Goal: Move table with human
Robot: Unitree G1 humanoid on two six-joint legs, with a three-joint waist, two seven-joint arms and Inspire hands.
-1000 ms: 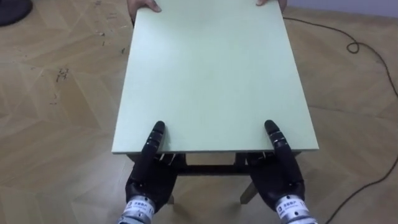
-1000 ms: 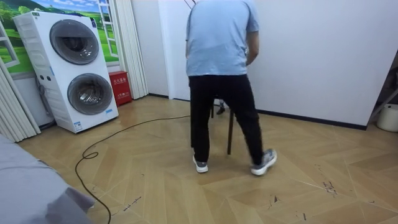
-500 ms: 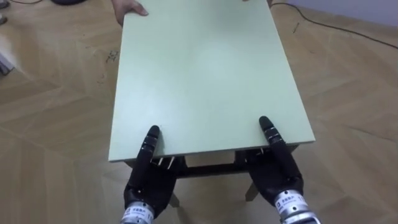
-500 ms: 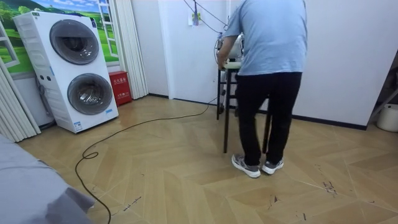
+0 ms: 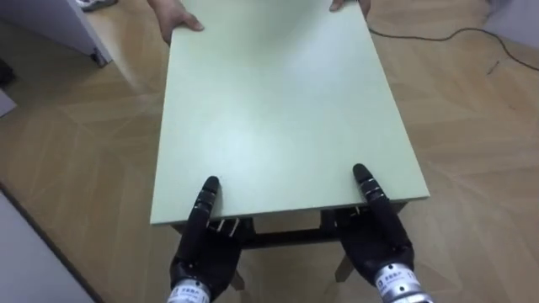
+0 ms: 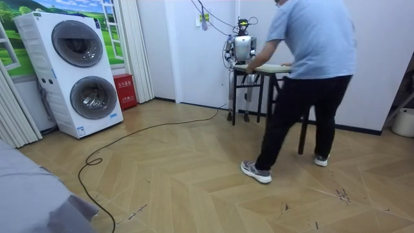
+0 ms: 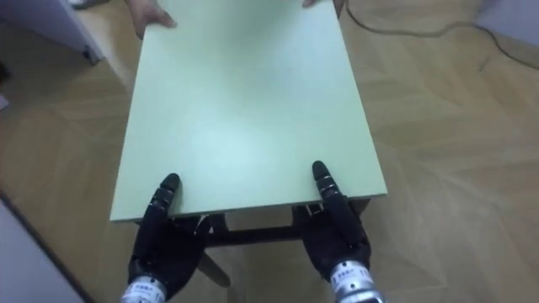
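A pale green table (image 5: pixel 278 109) is held between me and a person (image 6: pixel 310 84). My left hand (image 5: pixel 202 248) grips its near edge at the left, thumb on top and the rest underneath. My right hand (image 5: pixel 379 240) holds the near edge at the right in the same way. The person's hands (image 5: pixel 173 18) clasp the far edge. In the room view the table (image 6: pixel 265 67) is off the white wall, with me behind it and the person bent over its near side, legs in a wide stride.
A white stacked washer and dryer (image 6: pixel 81 74) stands at the room view's left, with a red box (image 6: pixel 124 90) beside it. A black cable (image 6: pixel 129 139) snakes over the wooden floor. A white cabinet (image 5: pixel 59 25) lies off the table's far left corner.
The person has stepped towards the room view's right and the table has gone with them. The floor under the table has shifted in my view. Both my hands keep their hold.
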